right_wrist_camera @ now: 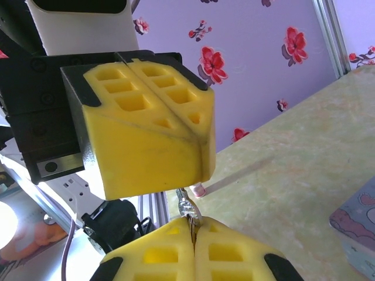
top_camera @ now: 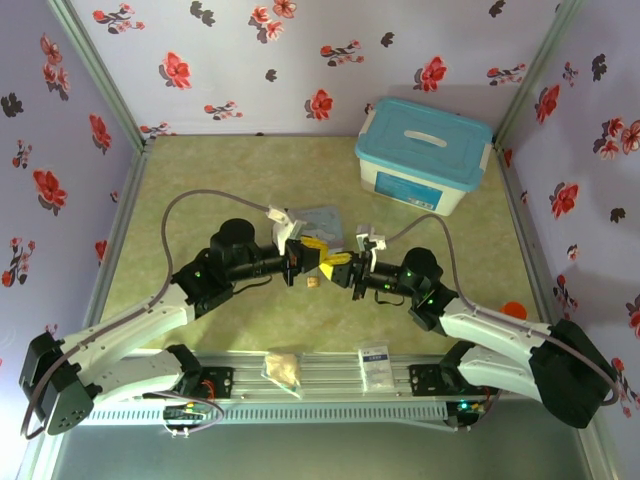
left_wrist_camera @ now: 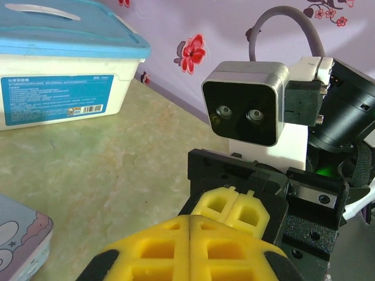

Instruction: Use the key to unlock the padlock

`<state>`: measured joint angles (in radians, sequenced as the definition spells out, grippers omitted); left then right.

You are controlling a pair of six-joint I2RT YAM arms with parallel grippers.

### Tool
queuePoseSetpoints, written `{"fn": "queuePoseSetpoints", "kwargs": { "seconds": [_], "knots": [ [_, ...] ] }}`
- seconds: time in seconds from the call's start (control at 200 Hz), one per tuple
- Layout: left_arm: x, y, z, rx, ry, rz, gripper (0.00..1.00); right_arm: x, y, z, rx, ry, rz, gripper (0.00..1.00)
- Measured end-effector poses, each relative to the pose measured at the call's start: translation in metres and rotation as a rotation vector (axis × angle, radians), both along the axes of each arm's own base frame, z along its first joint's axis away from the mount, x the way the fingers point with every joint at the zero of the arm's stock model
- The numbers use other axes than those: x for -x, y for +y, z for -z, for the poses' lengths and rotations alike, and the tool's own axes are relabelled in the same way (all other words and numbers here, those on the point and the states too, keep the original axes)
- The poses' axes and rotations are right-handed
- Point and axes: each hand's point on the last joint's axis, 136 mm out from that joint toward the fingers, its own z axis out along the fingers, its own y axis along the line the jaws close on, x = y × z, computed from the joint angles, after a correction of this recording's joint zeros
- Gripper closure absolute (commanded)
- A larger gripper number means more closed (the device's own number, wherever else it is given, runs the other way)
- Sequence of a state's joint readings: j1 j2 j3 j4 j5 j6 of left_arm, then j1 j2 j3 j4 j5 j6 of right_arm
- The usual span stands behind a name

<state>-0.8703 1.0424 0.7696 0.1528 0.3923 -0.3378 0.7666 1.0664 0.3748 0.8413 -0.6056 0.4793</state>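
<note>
In the top view my left gripper (top_camera: 316,254) and right gripper (top_camera: 340,264) meet tip to tip at the table's middle. The tiny brass padlock (top_camera: 314,283) shows just under the left fingertips; I take the left gripper to be shut and empty. In the left wrist view the left gripper (left_wrist_camera: 190,219) has its yellow fingers pressed together, the padlock is hidden, and the right gripper (left_wrist_camera: 236,198) faces it. My right gripper (right_wrist_camera: 193,225) is shut on the thin grey key (right_wrist_camera: 188,206), whose tip runs up behind the left gripper (right_wrist_camera: 198,140).
A white box with a blue lid (top_camera: 424,155) stands at the back right. A cartoon tin (top_camera: 318,220) lies just behind the grippers. Two small packets (top_camera: 284,368) rest on the front rail. An orange object (top_camera: 512,310) lies by the right wall. Flowered walls enclose the table.
</note>
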Motion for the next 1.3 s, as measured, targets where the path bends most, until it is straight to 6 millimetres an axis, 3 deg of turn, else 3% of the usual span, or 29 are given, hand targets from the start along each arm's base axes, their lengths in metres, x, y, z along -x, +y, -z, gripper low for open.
{"fn": "queuePoseSetpoints", "kwargs": {
  "seconds": [0.095, 0.19, 0.25, 0.4, 0.58, 0.695, 0.865, 1.005, 1.165, 1.3],
  "knots": [
    [-0.001, 0.0, 0.0, 0.001, 0.001, -0.003, 0.63, -0.001, -0.001, 0.002, 0.003, 0.003, 0.008, 1.0],
    [-0.006, 0.002, 0.0, 0.003, 0.007, -0.036, 0.28, -0.003, -0.001, 0.005, 0.012, 0.012, 0.019, 1.0],
    [-0.01, 0.004, 0.0, 0.006, 0.011, -0.069, 0.19, -0.004, -0.002, 0.008, 0.021, 0.016, 0.032, 1.0],
    [-0.016, 0.017, -0.005, 0.037, -0.001, -0.15, 0.15, -0.012, -0.006, 0.023, 0.079, 0.052, 0.089, 1.0],
    [-0.026, 0.036, -0.015, 0.06, -0.016, -0.265, 0.08, -0.026, -0.015, 0.061, 0.205, 0.157, 0.192, 1.0],
    [-0.042, 0.05, 0.015, -0.045, 0.037, -0.393, 0.09, -0.036, -0.025, 0.082, 0.294, 0.221, 0.274, 1.0],
    [-0.054, 0.06, 0.068, -0.204, 0.144, -0.49, 0.18, -0.053, -0.034, 0.092, 0.394, 0.28, 0.378, 1.0],
    [-0.055, 0.063, 0.096, -0.265, 0.204, -0.524, 0.25, -0.058, -0.039, 0.107, 0.464, 0.343, 0.423, 1.0],
    [-0.052, 0.062, 0.123, -0.311, 0.259, -0.533, 0.24, -0.055, -0.046, 0.128, 0.534, 0.431, 0.438, 1.0],
    [-0.046, 0.061, 0.14, -0.325, 0.288, -0.528, 0.24, -0.051, -0.046, 0.131, 0.539, 0.461, 0.43, 1.0]
  ]
}}
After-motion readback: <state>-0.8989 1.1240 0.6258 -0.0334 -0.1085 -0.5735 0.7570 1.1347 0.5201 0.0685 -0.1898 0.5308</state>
